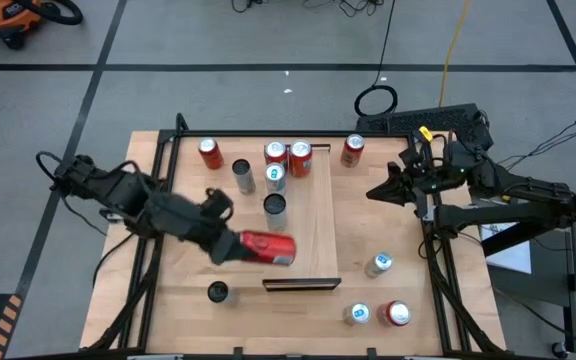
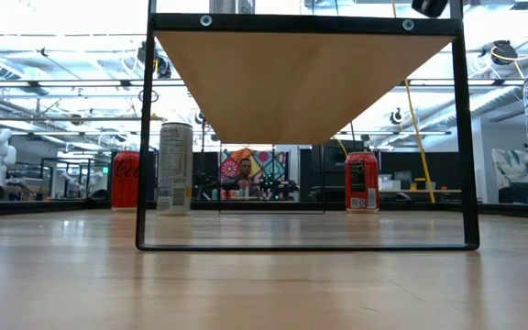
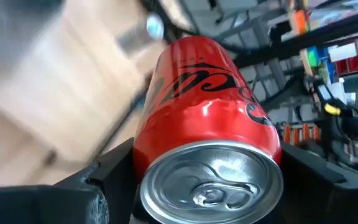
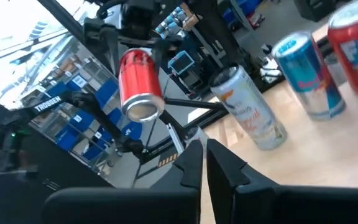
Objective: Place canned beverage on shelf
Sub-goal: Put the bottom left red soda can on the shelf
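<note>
Left gripper (image 1: 236, 246) clamps a red can (image 1: 268, 248) lying sideways, above the shelf's (image 1: 308, 215) left edge, apparently lifted clear of it, though height is hard to judge. Several cans stand on the shelf's far part. Right gripper (image 1: 376, 192), fingers pressed together with nothing between them, is moving over the table's (image 1: 398, 240) right part.

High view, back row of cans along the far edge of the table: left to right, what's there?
Red can → dark silver can → red can with a blue-and-silver can just in front → red can → red can.
</note>
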